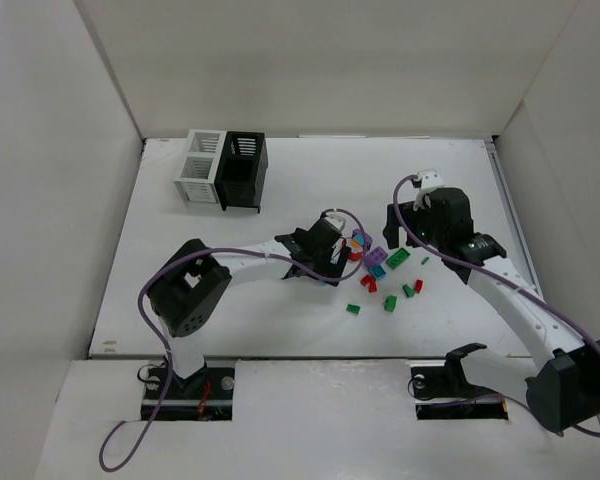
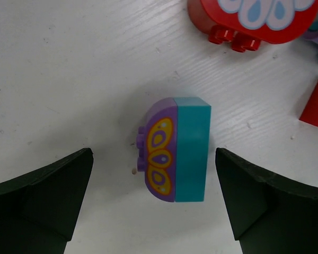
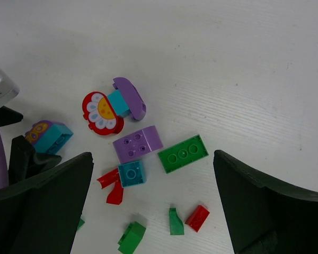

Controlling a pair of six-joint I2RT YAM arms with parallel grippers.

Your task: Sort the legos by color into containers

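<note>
My left gripper [image 2: 153, 203] is open, its fingers either side of a purple and teal joined lego [image 2: 177, 148] lying on the table; it does not touch it. A red flower lego [image 2: 257, 18] lies beyond. My right gripper [image 3: 151, 206] is open above the pile: a green flat brick [image 3: 183, 153], a purple brick [image 3: 138, 143], a teal brick [image 3: 131, 173], red pieces [image 3: 112, 186] and small green pieces [image 3: 175, 222]. In the top view the left gripper [image 1: 332, 250] and right gripper [image 1: 405, 235] flank the pile [image 1: 385, 275]. The white container [image 1: 200, 166] and black container [image 1: 242, 170] stand joined at the far left.
White walls enclose the table on three sides. The left arm's purple cable [image 1: 220, 255] loops over the table. A single green lego [image 1: 352, 309] lies nearest the front edge.
</note>
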